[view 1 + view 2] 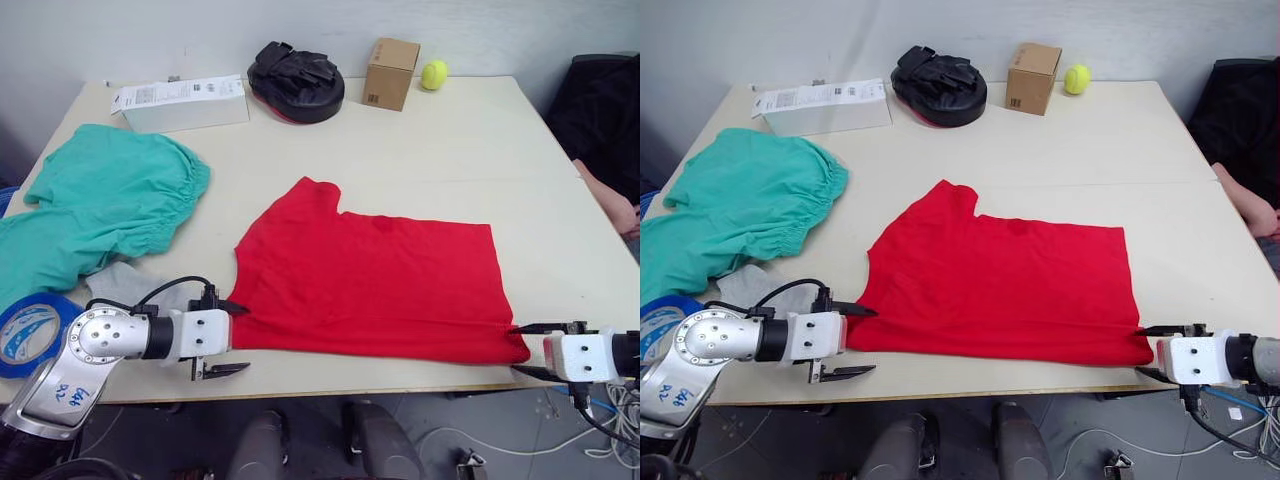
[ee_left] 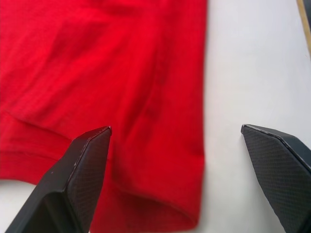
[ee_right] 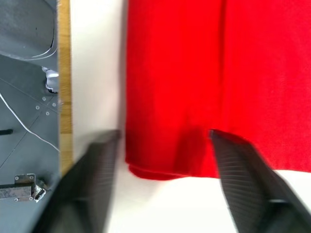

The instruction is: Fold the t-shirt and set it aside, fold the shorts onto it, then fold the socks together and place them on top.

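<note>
T-shirt (image 1: pixel 375 285) lies flat on the desk (image 1: pixel 520 150), its long axis running from one gripper across to the other, near hem along the front edge. Each near corner sits straight ahead of a gripper: the left gripper (image 1: pixel 222 339) is spread around its corner, the right gripper (image 1: pixel 535 350) closing on the other. Both forearms reach in low and level from the sides, equally near.
</note>
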Tool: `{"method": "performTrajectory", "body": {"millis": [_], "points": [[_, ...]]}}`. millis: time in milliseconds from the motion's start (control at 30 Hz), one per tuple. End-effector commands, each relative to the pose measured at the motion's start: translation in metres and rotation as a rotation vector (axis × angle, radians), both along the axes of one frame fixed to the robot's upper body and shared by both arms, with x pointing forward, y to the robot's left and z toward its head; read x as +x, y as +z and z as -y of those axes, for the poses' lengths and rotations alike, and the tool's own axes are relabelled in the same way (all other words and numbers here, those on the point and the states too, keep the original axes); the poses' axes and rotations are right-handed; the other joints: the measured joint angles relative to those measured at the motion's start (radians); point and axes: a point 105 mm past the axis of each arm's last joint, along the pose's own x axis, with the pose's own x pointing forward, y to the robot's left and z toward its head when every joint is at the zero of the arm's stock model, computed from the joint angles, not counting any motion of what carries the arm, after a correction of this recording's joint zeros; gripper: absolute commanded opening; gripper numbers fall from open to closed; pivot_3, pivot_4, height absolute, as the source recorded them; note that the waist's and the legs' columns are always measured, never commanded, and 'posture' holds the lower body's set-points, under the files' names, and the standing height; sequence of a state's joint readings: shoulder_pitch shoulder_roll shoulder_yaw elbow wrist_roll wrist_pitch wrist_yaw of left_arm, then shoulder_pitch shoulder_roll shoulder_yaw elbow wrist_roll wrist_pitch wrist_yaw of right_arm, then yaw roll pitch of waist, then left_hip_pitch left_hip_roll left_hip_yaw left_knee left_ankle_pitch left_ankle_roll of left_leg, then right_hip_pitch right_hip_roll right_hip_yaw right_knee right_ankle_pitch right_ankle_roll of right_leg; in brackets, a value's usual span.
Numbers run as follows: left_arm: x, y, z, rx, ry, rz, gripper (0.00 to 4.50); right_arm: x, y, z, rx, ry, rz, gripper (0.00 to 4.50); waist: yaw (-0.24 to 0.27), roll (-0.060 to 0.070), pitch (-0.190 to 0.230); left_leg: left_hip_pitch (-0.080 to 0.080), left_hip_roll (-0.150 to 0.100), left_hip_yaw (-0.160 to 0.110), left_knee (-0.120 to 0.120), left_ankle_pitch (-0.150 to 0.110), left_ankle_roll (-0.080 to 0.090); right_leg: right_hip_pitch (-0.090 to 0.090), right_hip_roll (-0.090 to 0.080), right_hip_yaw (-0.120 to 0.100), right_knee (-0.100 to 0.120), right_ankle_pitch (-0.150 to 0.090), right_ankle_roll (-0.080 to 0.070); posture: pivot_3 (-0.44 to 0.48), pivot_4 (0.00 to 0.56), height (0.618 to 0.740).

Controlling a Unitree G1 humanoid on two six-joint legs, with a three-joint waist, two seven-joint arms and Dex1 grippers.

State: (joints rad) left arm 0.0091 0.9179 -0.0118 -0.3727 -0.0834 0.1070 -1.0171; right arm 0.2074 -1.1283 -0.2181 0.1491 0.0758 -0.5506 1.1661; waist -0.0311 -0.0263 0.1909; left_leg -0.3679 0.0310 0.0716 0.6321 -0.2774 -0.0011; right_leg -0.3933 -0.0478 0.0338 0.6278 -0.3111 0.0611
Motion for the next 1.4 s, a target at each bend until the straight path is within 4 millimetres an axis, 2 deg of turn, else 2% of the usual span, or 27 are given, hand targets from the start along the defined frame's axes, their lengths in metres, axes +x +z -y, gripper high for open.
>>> {"method": "performTrajectory", "body": {"millis": [33,200,333,633,700,800,933,1100,1133,1400], "points": [[0.005,0.001,-0.001,0.004,0.007,0.025,4.50,0.004,0.003,-0.005,0.000,0.006,0.037,2.80,0.001,0.000,0.000,0.000,0.000,0.000,0.000,0.000,0.000,0.000,0.000,0.000,0.000,0.000,0.000,0.000,0.150,0.740],[0.008,-0.005,-0.002,0.019,0.006,0.011,4.50,0.007,-0.001,-0.009,0.000,0.013,0.044,2.80,0.000,-0.002,-0.001,0.000,0.000,0.000,0.000,0.000,0.000,0.000,0.001,0.000,0.000,0.001,0.001,0.000,0.150,0.740],[0.009,-0.007,-0.002,0.020,0.008,0.002,3.60,0.009,-0.004,-0.010,0.002,0.011,0.047,2.75,0.000,-0.003,-0.002,0.001,0.000,0.000,0.001,0.000,0.000,0.001,0.001,0.001,0.000,0.004,0.007,0.000,0.150,0.740],[0.008,-0.011,-0.002,0.044,-0.003,-0.013,3.60,0.012,-0.007,-0.012,0.006,0.012,0.044,2.75,0.000,-0.005,-0.003,0.002,0.001,0.001,0.001,0.001,0.001,0.002,0.001,0.002,0.000,0.001,-0.003,0.000,0.150,0.740],[0.007,-0.013,-0.002,0.058,-0.010,-0.013,3.58,0.012,-0.008,-0.012,0.005,0.014,0.037,2.39,0.000,-0.006,-0.004,0.003,0.001,0.001,0.001,0.001,0.001,0.002,0.000,0.002,0.000,0.001,-0.003,0.000,0.150,0.740],[0.007,-0.016,-0.003,0.065,-0.015,-0.017,2.99,0.011,-0.009,-0.013,0.003,0.017,0.032,1.51,0.000,-0.006,-0.004,0.003,0.001,0.001,0.001,0.001,0.001,0.003,0.000,0.002,0.000,0.001,-0.003,0.000,0.150,0.740],[0.008,-0.017,-0.003,0.064,-0.012,-0.016,1.75,0.012,-0.009,-0.013,0.003,0.020,0.030,0.10,0.002,-0.005,-0.004,0.004,0.000,0.002,0.001,0.002,0.002,0.004,0.000,0.003,0.000,0.001,-0.004,0.000,0.150,0.740],[0.006,-0.021,-0.003,0.054,-0.003,-0.033,0.16,0.013,-0.009,-0.011,-0.013,0.033,0.030,0.00,0.002,-0.005,-0.004,0.006,0.000,0.003,0.000,0.002,0.002,0.004,0.000,0.003,0.000,0.000,-0.004,0.000,0.150,0.740],[0.005,-0.022,-0.003,0.050,-0.004,-0.040,0.03,0.013,-0.008,-0.011,-0.014,0.035,0.030,0.00,0.002,-0.005,-0.004,0.006,0.000,0.003,0.000,0.002,0.002,0.004,0.000,0.003,0.000,0.000,-0.004,0.000,0.150,0.740],[-0.014,-0.018,-0.003,-0.028,0.005,-0.153,0.03,0.004,-0.006,-0.009,-0.010,0.085,-0.033,0.00,0.000,-0.005,-0.004,0.007,0.001,0.003,-0.001,0.002,0.002,0.004,0.000,0.003,0.000,0.001,-0.004,0.000,0.150,0.740]]}}
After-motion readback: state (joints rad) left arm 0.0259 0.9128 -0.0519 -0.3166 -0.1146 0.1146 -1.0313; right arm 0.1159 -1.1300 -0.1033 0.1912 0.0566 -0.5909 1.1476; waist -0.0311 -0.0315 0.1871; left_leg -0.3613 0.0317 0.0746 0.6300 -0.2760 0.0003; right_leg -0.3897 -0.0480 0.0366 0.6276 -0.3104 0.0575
